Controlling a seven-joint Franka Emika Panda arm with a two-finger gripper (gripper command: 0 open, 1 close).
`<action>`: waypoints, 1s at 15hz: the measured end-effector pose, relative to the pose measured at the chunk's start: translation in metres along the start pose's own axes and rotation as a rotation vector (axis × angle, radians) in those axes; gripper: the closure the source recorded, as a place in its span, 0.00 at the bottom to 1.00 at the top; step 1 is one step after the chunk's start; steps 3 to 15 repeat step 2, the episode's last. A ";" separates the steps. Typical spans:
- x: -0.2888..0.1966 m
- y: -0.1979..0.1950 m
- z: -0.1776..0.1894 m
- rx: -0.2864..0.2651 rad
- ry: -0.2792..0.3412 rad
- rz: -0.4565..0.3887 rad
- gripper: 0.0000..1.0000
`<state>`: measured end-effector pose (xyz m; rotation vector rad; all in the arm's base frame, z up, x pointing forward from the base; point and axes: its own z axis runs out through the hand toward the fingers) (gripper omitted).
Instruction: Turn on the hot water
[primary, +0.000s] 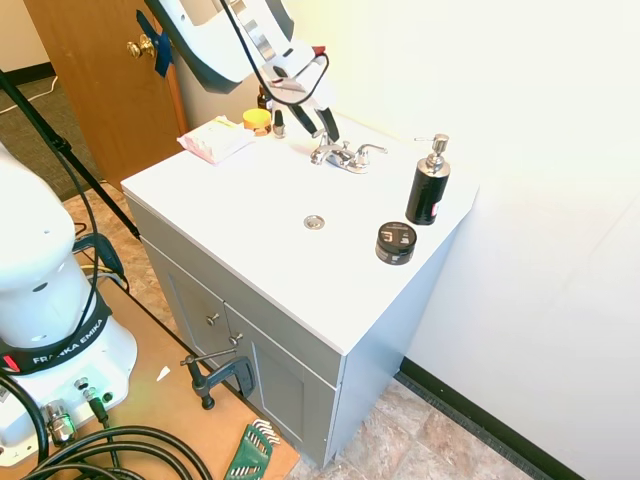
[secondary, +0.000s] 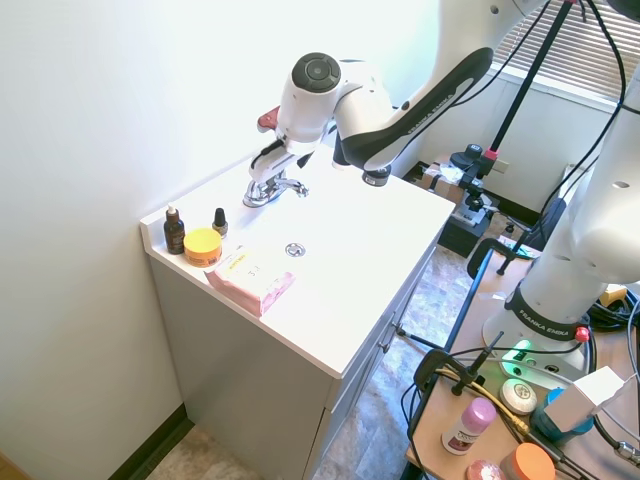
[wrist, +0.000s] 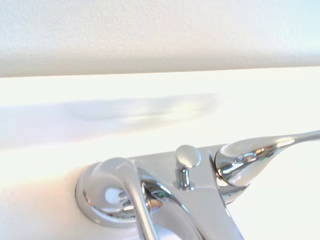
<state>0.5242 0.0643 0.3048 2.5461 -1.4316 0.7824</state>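
Faucet (primary: 340, 153) sits at upper centre of the first exterior frame, at the back of the white counter (primary: 260, 215), near the wall. It is chrome, with two lever handles and a short spout. No water is running.

Tool (primary: 314, 122) hangs just above the faucet's left end in that frame. Its two dark fingers (primary: 329, 123) stand a little apart and point down around the left handle. I cannot tell whether they touch it.

Wrist view: faucet (wrist: 180, 195) fills the lower half. One handle points toward the bottom edge, the other (wrist: 265, 152) stretches to the right edge, and the small lift knob (wrist: 188, 156) stands between them.

Drain (primary: 314, 222) is at frame centre. Black pump bottle (primary: 429, 183) and a dark round tin (primary: 396, 243) are right of centre. Orange jar (primary: 257, 119), a small dark bottle (primary: 279, 124) and a pink-and-white packet (primary: 215, 138) are at upper left.
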 end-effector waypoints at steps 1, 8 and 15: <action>-0.001 0.005 -0.009 0.005 -0.050 -0.005 0.00; -0.004 0.013 -0.018 0.002 -0.095 -0.019 0.00; -0.004 0.013 -0.018 0.002 -0.095 -0.019 0.00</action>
